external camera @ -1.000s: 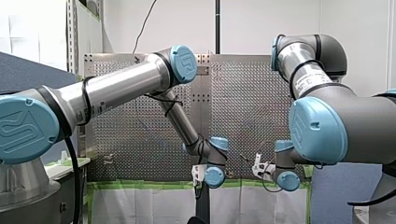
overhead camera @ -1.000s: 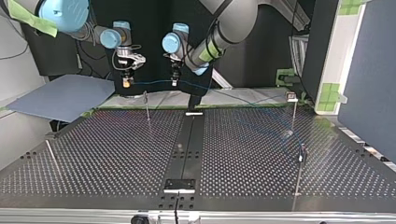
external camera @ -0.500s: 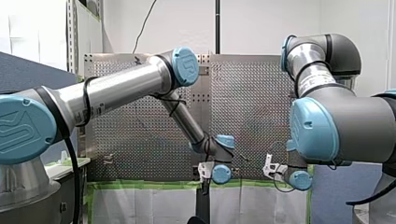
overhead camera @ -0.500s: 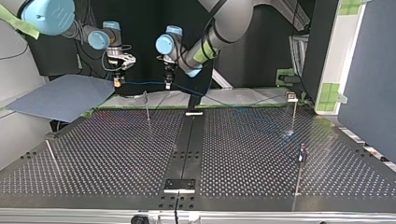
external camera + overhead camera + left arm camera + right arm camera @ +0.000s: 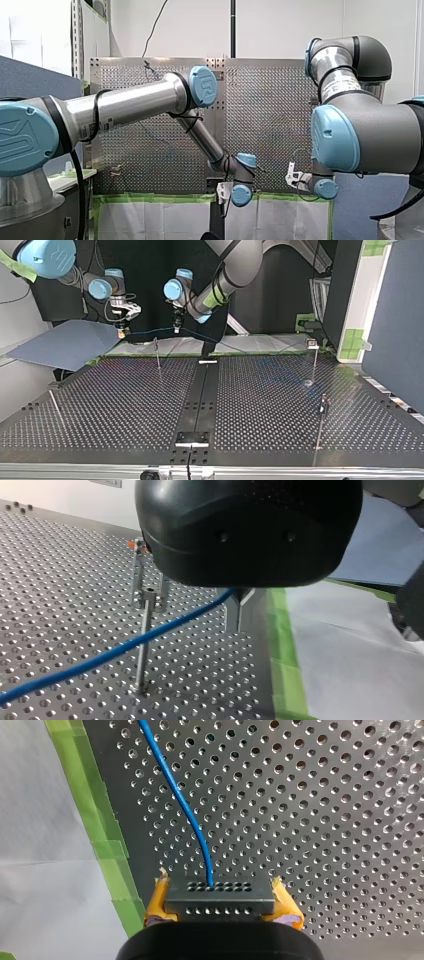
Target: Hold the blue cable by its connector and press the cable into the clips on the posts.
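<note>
My right gripper (image 5: 220, 912) has its yellow pads shut on a dark connector block (image 5: 220, 899). The blue cable (image 5: 186, 815) leaves the block and runs out over the perforated table. In the top view my right gripper (image 5: 121, 331) hangs at the far left edge of the table. My left gripper (image 5: 176, 328) is a short way to its right, and the cable (image 5: 149, 331) is stretched between them. In the left wrist view my left gripper (image 5: 239, 596) is shut on the blue cable (image 5: 125, 650), which slants past a thin post with a clip (image 5: 146, 594).
A thin post (image 5: 157, 351) stands just below the stretched cable. More posts stand at the top view's right (image 5: 313, 356) (image 5: 322, 412) and left (image 5: 55, 407). Green tape (image 5: 282, 645) and white paper border the table. A blue-grey panel (image 5: 65, 342) lies beside it.
Both arms have carried the cable toward the top view's left, keeping it taut between them. In the front view both wrists have moved right, the one at the left slightly lower and the one at the right slightly higher.
</note>
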{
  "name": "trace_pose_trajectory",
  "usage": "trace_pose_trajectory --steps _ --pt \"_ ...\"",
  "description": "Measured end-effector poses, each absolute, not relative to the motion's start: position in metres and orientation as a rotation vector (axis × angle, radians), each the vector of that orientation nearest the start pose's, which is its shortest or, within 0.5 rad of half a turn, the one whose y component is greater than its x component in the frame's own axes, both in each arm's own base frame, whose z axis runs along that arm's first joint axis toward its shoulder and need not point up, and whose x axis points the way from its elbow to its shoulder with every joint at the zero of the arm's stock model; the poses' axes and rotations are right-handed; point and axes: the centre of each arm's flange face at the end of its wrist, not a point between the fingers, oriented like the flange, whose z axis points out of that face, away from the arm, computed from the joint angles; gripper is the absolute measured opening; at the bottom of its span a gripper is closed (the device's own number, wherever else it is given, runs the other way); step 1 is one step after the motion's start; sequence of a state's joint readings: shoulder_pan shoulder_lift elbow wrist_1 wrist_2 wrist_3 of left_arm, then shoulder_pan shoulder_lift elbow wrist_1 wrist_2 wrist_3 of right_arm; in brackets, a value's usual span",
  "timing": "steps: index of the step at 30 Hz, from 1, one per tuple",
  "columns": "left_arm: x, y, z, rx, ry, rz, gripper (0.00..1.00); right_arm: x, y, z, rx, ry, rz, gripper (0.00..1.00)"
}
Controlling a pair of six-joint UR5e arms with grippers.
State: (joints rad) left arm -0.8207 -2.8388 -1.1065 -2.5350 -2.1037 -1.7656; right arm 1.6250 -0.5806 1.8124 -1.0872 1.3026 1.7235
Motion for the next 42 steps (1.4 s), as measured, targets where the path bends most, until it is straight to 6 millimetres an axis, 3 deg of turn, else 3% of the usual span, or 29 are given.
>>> trace_pose_trajectory --steps 18,42 --pt "0.478 -0.632 -0.064 0.107 1.667 -0.353 0.00 0.186 -0.583 -0.077 1.451 -1.293 1.496 0.00" --pt "0.496 -0.616 -0.069 0.115 1.677 -0.366 0.00 0.190 -0.586 -0.076 1.453 -1.263 1.496 0.00"
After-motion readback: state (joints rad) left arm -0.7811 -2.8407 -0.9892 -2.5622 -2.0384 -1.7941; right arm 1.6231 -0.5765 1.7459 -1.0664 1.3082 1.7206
